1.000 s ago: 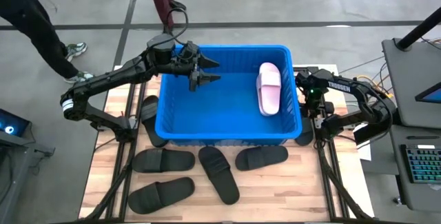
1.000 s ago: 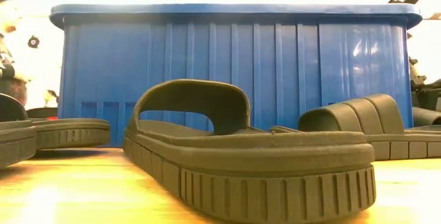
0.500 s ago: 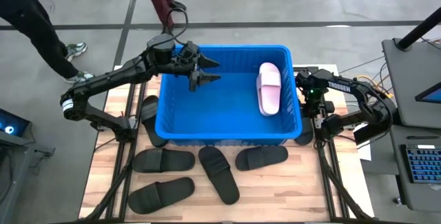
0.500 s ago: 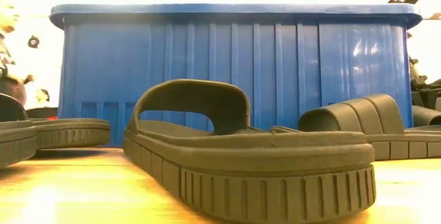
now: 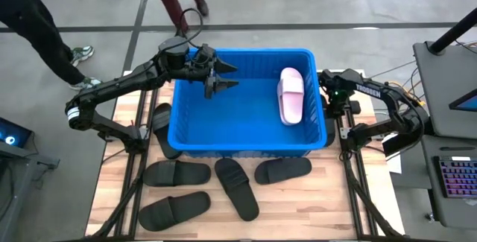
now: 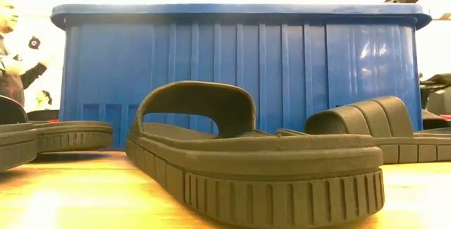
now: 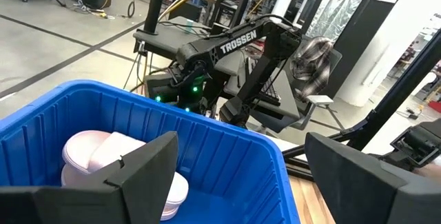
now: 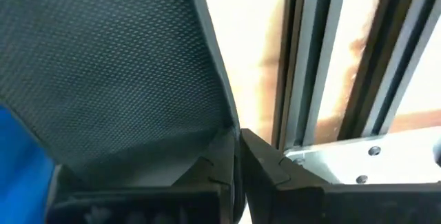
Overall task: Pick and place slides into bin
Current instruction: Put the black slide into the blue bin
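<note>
One pink slide [image 5: 291, 95] in the bin [image 5: 246, 51], black slides [image 5: 175, 173] waiting near; left gripper [image 5: 223, 77] gaping empty above far-left corner, right gripper [image 8: 238, 138] newly pinched shut, apparently on a black slide, right of bin

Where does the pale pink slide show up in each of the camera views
High view: the pink slide lies inside the blue bin, near its right wall.
Low view: not visible; the bin's front wall hides the inside.
Left wrist view: it lies in the bin, partly behind that arm's own finger.
Right wrist view: not in it.
Shared landmark: the blue bin.
</note>
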